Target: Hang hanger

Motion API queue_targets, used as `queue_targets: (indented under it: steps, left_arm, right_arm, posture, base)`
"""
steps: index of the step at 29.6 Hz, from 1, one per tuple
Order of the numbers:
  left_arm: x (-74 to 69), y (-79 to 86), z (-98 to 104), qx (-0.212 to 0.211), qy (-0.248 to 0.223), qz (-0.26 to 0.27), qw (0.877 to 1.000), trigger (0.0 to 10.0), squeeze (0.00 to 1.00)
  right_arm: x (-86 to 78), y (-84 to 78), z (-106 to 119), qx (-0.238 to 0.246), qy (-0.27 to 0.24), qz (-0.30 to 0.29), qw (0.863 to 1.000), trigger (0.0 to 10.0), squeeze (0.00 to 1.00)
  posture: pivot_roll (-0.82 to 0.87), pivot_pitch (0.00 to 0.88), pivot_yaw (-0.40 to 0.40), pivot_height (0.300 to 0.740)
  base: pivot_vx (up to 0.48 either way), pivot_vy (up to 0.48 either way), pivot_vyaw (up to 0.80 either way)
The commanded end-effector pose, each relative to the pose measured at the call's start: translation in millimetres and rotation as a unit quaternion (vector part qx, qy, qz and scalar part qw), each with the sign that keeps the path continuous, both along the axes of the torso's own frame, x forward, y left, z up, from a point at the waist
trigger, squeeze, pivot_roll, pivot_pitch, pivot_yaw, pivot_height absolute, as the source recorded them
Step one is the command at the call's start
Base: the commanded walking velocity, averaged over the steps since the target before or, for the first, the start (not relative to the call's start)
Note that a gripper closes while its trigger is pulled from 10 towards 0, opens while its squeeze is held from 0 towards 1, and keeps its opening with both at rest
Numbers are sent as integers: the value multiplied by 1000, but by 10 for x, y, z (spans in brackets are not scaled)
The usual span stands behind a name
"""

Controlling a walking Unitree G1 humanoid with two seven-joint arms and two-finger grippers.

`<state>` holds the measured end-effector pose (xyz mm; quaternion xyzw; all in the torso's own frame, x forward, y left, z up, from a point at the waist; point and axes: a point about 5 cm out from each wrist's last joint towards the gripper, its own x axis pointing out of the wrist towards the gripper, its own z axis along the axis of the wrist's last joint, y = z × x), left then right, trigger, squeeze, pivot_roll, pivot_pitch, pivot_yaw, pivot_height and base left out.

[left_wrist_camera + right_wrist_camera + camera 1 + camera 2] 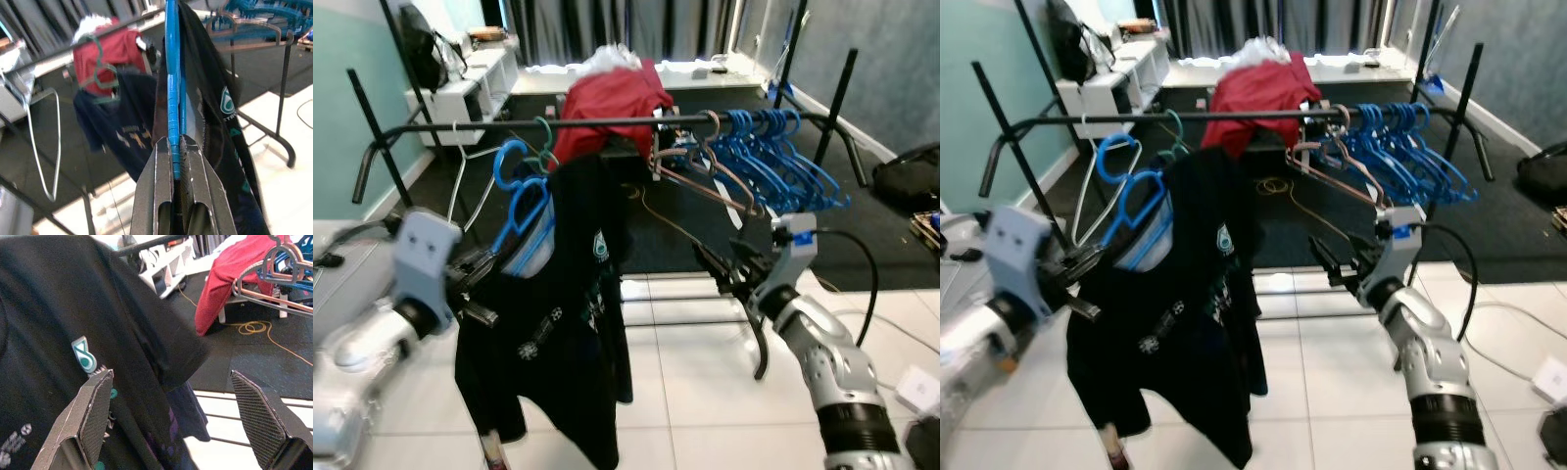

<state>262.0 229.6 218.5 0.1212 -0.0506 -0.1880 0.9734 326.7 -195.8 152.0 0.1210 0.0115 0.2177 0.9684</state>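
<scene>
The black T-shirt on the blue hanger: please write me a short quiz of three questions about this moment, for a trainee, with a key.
1. True or false: the left gripper is shut on the blue hanger that carries the black T-shirt.
2. Multiple choice: where is the hook of that hanger?
A. over the clothes rail
B. below the rail, not over it
C. on the floor
3. Fill the gap: the fingers of the right gripper are ____, beside the shirt's sleeve.

Key
1. True. In the left wrist view the two fingers pinch the hanger's blue edge.
2. B.
3. Open; nothing is between them.
</scene>
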Motion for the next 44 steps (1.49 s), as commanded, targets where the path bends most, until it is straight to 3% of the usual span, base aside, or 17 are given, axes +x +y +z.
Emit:
queue_targets:
  steps: [1, 3, 6, 9, 11, 14, 16, 19, 24, 26, 29, 32, 44]
  left_arm:
    - [-9, 43, 92, 8, -3, -21, 1000, 10000, 0]
    - [-69, 48, 197, 56, 9, -87, 995, 10000, 0]
    - [-101, 50, 216, 76, 18, -111, 991, 10000, 0]
    - [-214, 154, 348, 124, 43, -164, 978, 10000, 0]
    - [-247, 189, 390, 136, 52, -178, 973, 10000, 0]
    - [-287, 272, 525, 156, 60, -197, 966, 10000, 0]
    - [-287, 272, 525, 156, 60, -197, 966, 10000, 0]
    - [-303, 346, 681, 162, 53, -206, 964, 10000, 0]
    - [-300, 362, 730, 165, 46, -205, 964, 10000, 0]
    - [-311, 238, 823, 152, 22, -240, 959, 10000, 0]
    - [-324, 180, 850, 145, 15, -256, 956, 10000, 0]
    - [-393, 38, 875, 133, 16, -308, 942, 10000, 0]
    - [-485, -8, 934, 140, 31, -348, 927, 10000, 0]
  right_arm:
    - [-5, 67, 19, 5, -1, 19, 1000, 10000, 0]
    - [-30, 111, 57, -2, -9, 42, 999, 10000, 0]
    - [-42, 93, 79, -4, -12, 48, 999, 10000, 0]
    - [-82, -144, 290, 54, -41, 51, 996, 10000, 0]
    - [-116, -201, 371, 71, -57, 63, 994, 10000, 0]
    - [-270, -223, 528, 63, -93, 137, 984, 10000, 0]
    - [-270, -223, 528, 63, -93, 137, 984, 10000, 0]
    - [-405, -272, 532, 32, -92, 183, 978, 10000, 0]
    - [-437, -300, 528, 27, -88, 189, 978, 10000, 0]
    - [-544, -287, 471, 9, -64, 229, 971, 10000, 0]
    - [-571, -276, 446, 2, -56, 239, 969, 10000, 0]
    - [-570, -265, 457, 7, -56, 244, 968, 10000, 0]
    - [-567, -326, 545, 15, -72, 237, 969, 10000, 0]
  posture:
    - [-48, 0, 13, 740]
    - [-52, 0, 16, 740]
    - [-52, 0, 15, 740]
    - [-57, 0, 13, 740]
    - [-57, 0, 14, 740]
    - [-57, 0, 18, 740]
    - [-57, 0, 18, 740]
    - [-57, 0, 18, 740]
    - [-59, 0, 22, 740]
    - [-66, 0, 26, 740]
    - [-66, 0, 26, 740]
    - [-64, 0, 26, 740]
    - [-62, 0, 29, 740]
  base:
    - [0, 0, 0]
    - [0, 0, 0]
    - [0, 0, 0]
    - [0, 0, 0]
    - [0, 0, 0]
    - [0, 0, 0]
    - [0, 0, 0]
    - [0, 0, 0]
    - [0, 0, 0]
    - [0, 0, 0]
    - [0, 0, 0]
    - [0, 0, 0]
    - [0, 0, 0]
